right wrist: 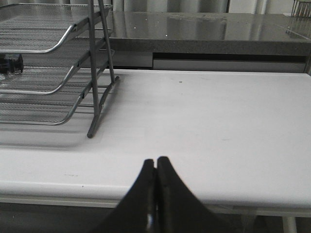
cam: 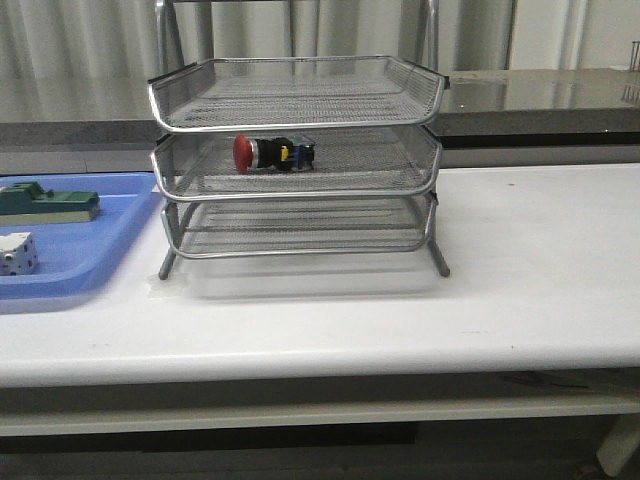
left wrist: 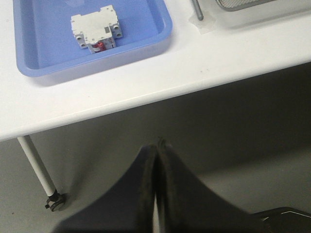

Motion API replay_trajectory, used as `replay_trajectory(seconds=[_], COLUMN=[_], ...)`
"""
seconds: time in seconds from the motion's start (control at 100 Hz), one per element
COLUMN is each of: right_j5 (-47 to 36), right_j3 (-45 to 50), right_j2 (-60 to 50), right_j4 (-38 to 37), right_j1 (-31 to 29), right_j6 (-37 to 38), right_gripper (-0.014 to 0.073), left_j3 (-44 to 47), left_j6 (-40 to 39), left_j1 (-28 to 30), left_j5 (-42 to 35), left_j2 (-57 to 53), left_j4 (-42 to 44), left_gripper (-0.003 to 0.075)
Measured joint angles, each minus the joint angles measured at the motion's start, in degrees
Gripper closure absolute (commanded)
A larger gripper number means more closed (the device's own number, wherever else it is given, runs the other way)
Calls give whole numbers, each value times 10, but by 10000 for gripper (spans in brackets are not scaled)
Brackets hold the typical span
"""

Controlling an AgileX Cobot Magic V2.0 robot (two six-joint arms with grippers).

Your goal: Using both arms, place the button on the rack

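Note:
The button (cam: 273, 153) lies on its side in the middle tray of the silver wire rack (cam: 300, 165), red cap to the left. A dark end of it shows in the right wrist view (right wrist: 13, 63) under the top tray of the rack (right wrist: 58, 58). My left gripper (left wrist: 158, 145) is shut and empty, off the table's front edge, over the floor. My right gripper (right wrist: 156, 162) is shut and empty, held well above the table at its front edge, to the right of the rack. Neither arm shows in the front view.
A blue plastic tray (cam: 110, 235) stands left of the rack with a green block (cam: 48, 203) and a white block (cam: 17, 252) in it. The white block (left wrist: 96, 31) and blue tray (left wrist: 155, 36) show in the left wrist view. A table leg (left wrist: 36, 165) stands below.

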Motion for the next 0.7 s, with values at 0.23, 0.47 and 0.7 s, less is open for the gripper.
replay_trajectory(seconds=[0.23, 0.47, 0.7], right_j5=[0, 0, 0], right_j3=[0, 0, 0], right_j2=[0, 0, 0], right_j4=[0, 0, 0], right_j1=[0, 0, 0], right_j6=[0, 0, 1], right_gripper=[655, 655, 655], left_j3=[30, 154, 290], left_j6=[0, 0, -5], left_j1=[0, 0, 0], left_j5=[-121, -320, -445], left_j2=[-16, -78, -176], left_j4=[0, 0, 1], left_gripper=[741, 741, 741])
